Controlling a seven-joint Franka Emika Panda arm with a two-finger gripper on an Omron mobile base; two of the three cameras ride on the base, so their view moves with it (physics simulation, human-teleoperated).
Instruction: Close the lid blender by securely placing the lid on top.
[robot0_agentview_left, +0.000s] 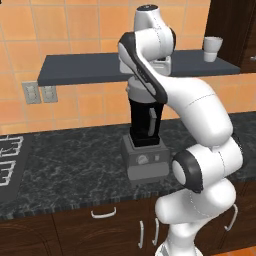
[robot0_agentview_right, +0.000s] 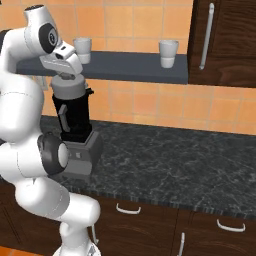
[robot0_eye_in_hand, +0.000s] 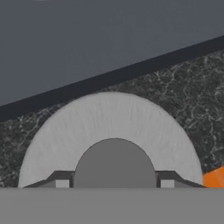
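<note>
**Q:** Left base view?

**Me:** The blender (robot0_agentview_left: 145, 145) stands on the tabletop (robot0_agentview_left: 70, 165); my arm hides its top.

**Q:** Right base?

**Me:** The lid (robot0_agentview_right: 67, 86) sits at the jar mouth under my gripper (robot0_agentview_right: 66, 76).

**Q:** Hand view?

**Me:** I'm clamped on the lid's knob (robot0_eye_in_hand: 114, 164). It looks placed; next I'd release and lift clear.

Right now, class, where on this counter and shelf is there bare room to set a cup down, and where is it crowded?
Bare: the counter right of the blender, and between blender and stove. Shelf is bare between the two white cups. Crowded: above the jar, where the gripper holds the lid.
</note>
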